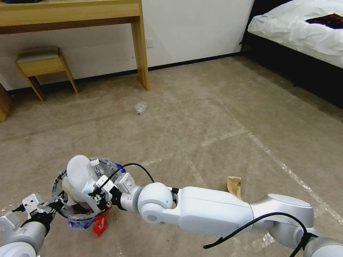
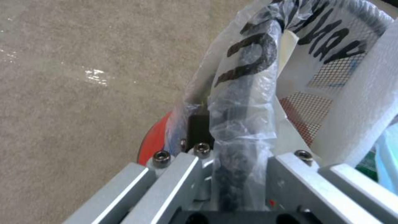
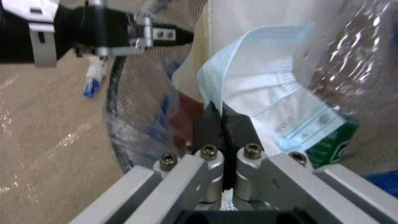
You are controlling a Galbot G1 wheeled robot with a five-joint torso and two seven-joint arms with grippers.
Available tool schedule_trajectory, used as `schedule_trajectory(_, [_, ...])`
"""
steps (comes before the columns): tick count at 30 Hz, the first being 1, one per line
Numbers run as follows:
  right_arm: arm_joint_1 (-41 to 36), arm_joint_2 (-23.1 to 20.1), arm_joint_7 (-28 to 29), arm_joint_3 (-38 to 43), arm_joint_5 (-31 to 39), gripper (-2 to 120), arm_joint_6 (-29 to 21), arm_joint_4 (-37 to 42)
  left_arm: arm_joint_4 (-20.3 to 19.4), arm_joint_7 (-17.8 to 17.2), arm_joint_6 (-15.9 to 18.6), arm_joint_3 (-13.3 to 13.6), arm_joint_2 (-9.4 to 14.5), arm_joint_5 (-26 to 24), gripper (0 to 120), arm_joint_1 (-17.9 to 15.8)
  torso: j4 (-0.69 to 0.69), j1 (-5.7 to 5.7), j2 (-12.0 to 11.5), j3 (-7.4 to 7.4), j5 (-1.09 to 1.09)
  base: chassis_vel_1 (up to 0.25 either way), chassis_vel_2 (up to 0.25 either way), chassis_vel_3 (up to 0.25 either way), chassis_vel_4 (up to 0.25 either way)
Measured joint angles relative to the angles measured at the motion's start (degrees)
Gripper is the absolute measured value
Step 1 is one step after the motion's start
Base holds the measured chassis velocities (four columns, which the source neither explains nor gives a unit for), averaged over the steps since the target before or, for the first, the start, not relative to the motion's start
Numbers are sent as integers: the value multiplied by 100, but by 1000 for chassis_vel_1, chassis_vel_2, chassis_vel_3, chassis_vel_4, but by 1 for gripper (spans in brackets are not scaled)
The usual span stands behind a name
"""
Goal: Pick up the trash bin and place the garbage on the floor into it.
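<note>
1. Low in the head view, the left end effector [image 1: 53, 206] grips the trash bin [image 1: 76, 214] by its rim, steadying it on the floor while the right end effector [image 1: 93, 194] hangs over its mouth.
2. Left wrist view: fingers clamp the bagged rim [image 2: 244, 102].
3. Right wrist view: fingers pinch a blue face mask [image 3: 265, 93] above the bin, presumably to drop it in.

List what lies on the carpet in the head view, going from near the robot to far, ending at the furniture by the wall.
Red wrapper beside the trash bin → brown cardboard scrap → clear plastic scrap → wooden desk leg and stool at the wall.
</note>
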Motion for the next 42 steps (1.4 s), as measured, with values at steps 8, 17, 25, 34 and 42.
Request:
schedule_trajectory(8, [14,107,4,-159,-6,0,-6,-179,-9,6,-3,12,-30,18,1,6,0,0,0,0,0,0,0,0,0])
schedule_trajectory(17, [76,238,-22,-310,30,0,-10,-442,-7,19,-9,23,-52,36,1,11,0,0,0,0,0,0,0,0,0])
schedule_trajectory(25, [90,341,-122,-367,28,0,49,-743,48,37,-20,72,-79,85,1,8,0,0,0,0,0,0,0,0,0])
schedule_trajectory(34, [69,386,-158,-373,-15,0,104,-877,90,54,-27,89,-84,123,1,11,0,0,0,0,0,0,0,0,0])
schedule_trajectory(42, [67,372,-81,-316,-48,12,104,-801,123,61,-30,93,-87,139,1,5,0,0,0,0,0,0,0,0,0])
